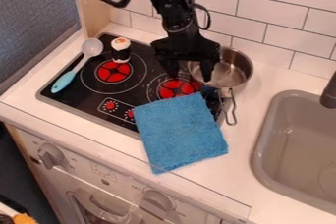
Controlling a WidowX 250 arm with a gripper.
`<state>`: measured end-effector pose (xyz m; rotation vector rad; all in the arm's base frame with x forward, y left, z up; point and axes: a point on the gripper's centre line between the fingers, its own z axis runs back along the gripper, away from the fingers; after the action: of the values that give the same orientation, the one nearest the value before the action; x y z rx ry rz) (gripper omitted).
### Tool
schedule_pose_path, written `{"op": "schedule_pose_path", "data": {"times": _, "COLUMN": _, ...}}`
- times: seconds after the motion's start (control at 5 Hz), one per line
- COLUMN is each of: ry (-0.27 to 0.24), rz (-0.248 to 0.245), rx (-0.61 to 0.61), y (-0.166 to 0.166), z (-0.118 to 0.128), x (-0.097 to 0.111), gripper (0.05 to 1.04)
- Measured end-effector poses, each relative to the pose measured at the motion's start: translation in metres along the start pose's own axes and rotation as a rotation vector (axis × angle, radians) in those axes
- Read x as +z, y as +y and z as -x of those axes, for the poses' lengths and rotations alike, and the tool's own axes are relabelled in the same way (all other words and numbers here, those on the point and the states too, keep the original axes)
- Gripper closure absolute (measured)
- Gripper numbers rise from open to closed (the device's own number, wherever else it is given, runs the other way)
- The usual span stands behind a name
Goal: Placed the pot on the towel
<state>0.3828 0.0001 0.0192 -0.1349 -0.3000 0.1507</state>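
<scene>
The claw hangs with its fingers spread at the pot, which sits partly beneath it and to its right, so grasping seems in hand, and next comes pinching, lifting (keeping it level) and carrying it to the towel on the camera side of the claw.

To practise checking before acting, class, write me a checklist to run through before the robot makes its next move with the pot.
1. Blue cloth towel spread out to receive the pot: ok, lying partly over the black glass stovetop.
2. Round silvery metal pot with its opening facing up: ok.
3. Black two-finger gripper at the pot: ok, over its left side in the picture.
4. Fingers closed on the pot: not ok, they stand apart.
5. Pot's base resting flat: cannot tell.
6. Pot on the towel: not ok.
</scene>
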Motion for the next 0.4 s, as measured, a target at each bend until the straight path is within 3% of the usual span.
{"op": "schedule_pose_path", "data": {"times": 0.2, "ry": 0.001, "rz": -0.012, "rx": 0.005, "y": 0.002, "z": -0.0013, "x": -0.0023, "gripper": 0.137}}
{"op": "schedule_pose_path", "data": {"times": 0.4, "ry": 0.002, "rz": -0.049, "rx": 0.017, "y": 0.0043, "z": -0.002, "x": -0.0031, "gripper": 0.434}}
